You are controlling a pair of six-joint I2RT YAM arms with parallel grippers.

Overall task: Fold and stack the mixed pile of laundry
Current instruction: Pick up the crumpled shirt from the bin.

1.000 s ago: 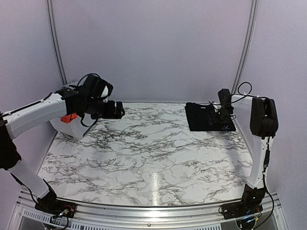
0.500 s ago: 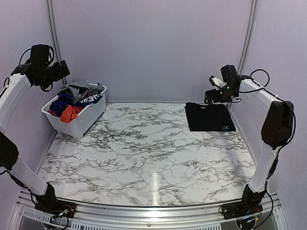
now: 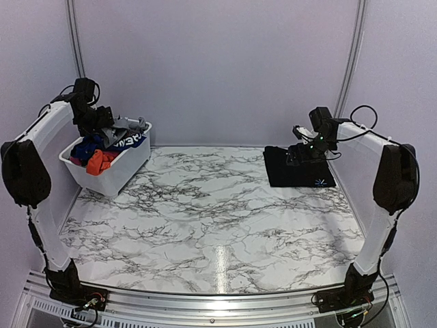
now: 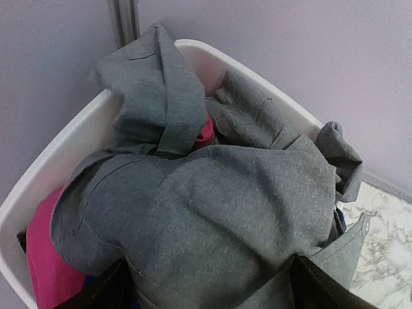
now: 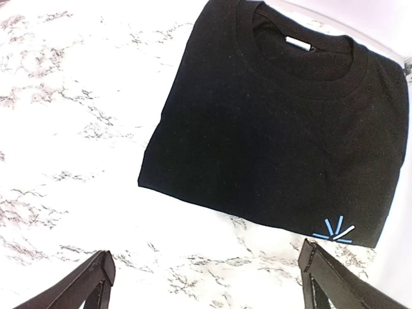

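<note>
White plastic forms the basket [image 3: 113, 179], which I note at the far left of the marble table [image 3: 205, 225], against the left wall. It holds the mixed laundry pile [image 3: 102, 147], heaped above the rim.

From the overhead view I record a blue piece [image 3: 85, 147] and an orange-red piece [image 3: 100, 162] on the near side of the heap. The left wrist view shows a grey garment [image 4: 212, 212] lying crumpled across the top, and a pink piece [image 4: 46, 261] under it against the basket wall.

The left gripper [image 3: 102, 118] hangs over the far side of the pile. Its fingers [image 4: 106, 293] stand spread wide with grey cloth showing between them. I cannot tell whether the tips touch the cloth, and nothing is pinched.

The middle of the table carries only its grey veining.

At the far right lies a black garment [image 3: 298, 167], folded flat into a rectangle and well apart from the basket. The right wrist view shows its white neck label [image 5: 298, 43] at the collar and a small blue mark [image 5: 333, 230] at one corner.

The right gripper [image 3: 300, 145] hovers above this garment. Its fingers [image 5: 90, 286] are splayed apart over bare marble just beside the garment's folded edge, and they grip nothing.
</note>
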